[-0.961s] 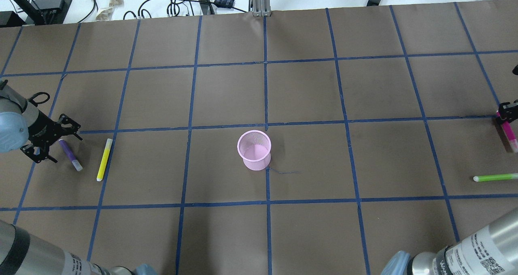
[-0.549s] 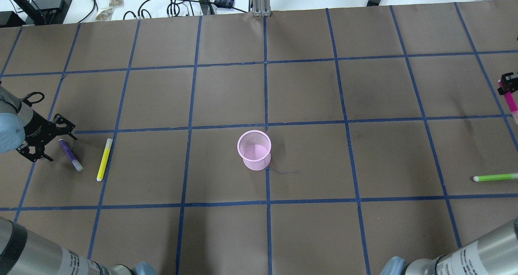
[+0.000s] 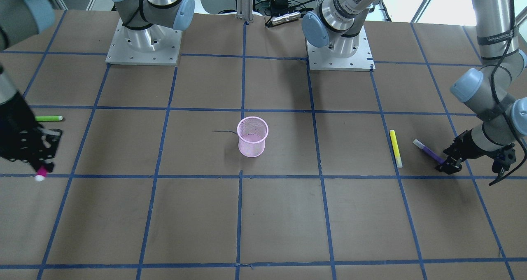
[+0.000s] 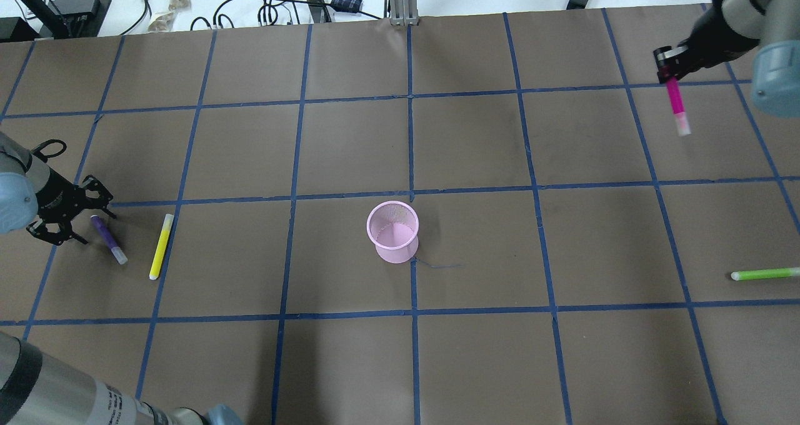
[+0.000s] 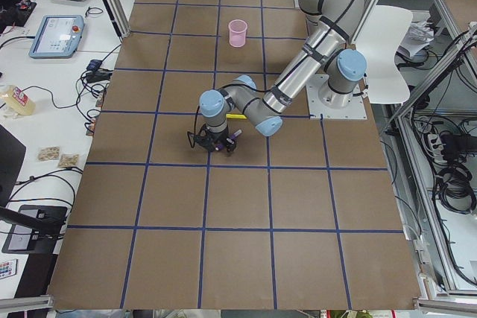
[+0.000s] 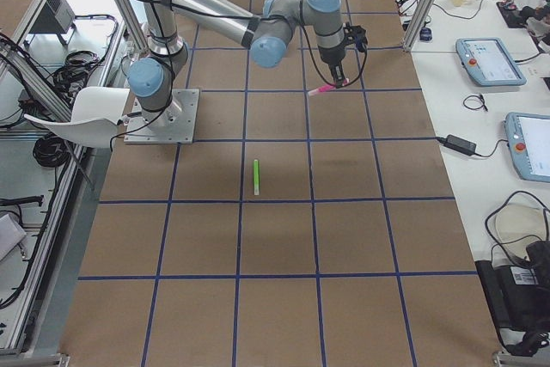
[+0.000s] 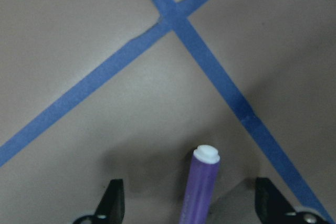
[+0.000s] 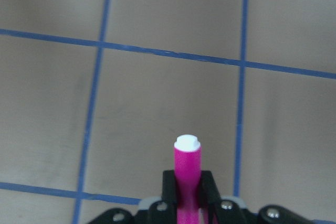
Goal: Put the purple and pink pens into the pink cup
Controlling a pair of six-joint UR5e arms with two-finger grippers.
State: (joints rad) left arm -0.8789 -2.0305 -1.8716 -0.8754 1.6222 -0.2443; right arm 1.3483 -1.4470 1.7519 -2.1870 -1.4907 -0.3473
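The pink mesh cup [image 4: 392, 231] stands upright near the table's middle, also in the front view [image 3: 252, 136]. The purple pen [image 4: 109, 240] lies flat at the far left. My left gripper [image 4: 94, 220] is open and low, its jaws on either side of the pen's near end; the wrist view shows the pen [image 7: 202, 187] between the two fingers [image 7: 113, 205]. My right gripper [image 4: 667, 69] is shut on the pink pen [image 4: 676, 105] and holds it in the air over the far right of the table, roughly level.
A yellow pen [image 4: 161, 246] lies just right of the purple pen. A green pen [image 4: 765, 274] lies at the right edge. Both arm bases [image 3: 143, 45] stand at the robot's side. Cables lie beyond the table's far edge.
My right gripper has lifted the pink pen off the table and carried it toward the far side and a little inward. My left gripper has settled slightly back around the purple pen's end.
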